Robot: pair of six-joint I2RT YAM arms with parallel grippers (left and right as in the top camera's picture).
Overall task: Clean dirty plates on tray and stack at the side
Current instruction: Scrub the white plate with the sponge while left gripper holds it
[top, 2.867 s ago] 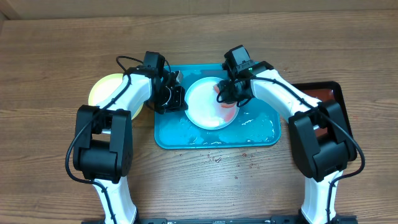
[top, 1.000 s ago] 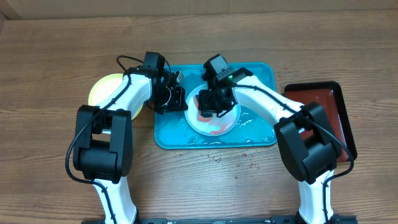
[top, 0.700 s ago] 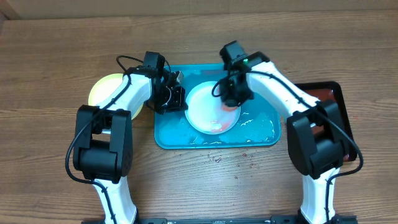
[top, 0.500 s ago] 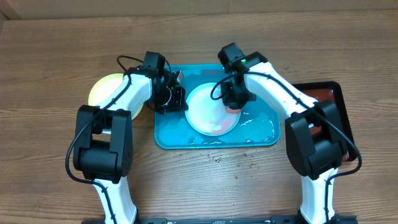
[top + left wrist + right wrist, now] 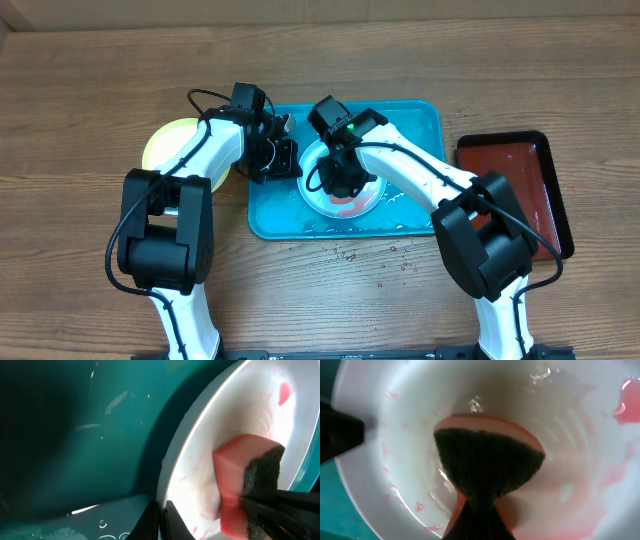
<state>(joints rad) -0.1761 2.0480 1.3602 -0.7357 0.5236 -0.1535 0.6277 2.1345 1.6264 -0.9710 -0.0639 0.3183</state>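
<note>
The white plate [image 5: 313, 192] lies in the left half of the turquoise tray [image 5: 410, 130], smeared with thin red sauce. The left fingers [image 5: 161, 514] are pinched shut on its left rim. The right fingers [image 5: 477, 515] are clamped on a red sponge [image 5: 490, 460], dark scouring side up, pressed into the plate. A yellow-green plate [image 5: 170, 140] sits on the tabletop [image 5: 100, 80] left of the tray; a dark red tray [image 5: 520, 170] lies to the right

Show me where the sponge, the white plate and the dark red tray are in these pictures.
sponge [image 5: 232, 475], left wrist view, its pink side.
white plate [image 5: 400, 420], right wrist view, its inner wall.
dark red tray [image 5: 520, 160], overhead view, bare floor.
</note>
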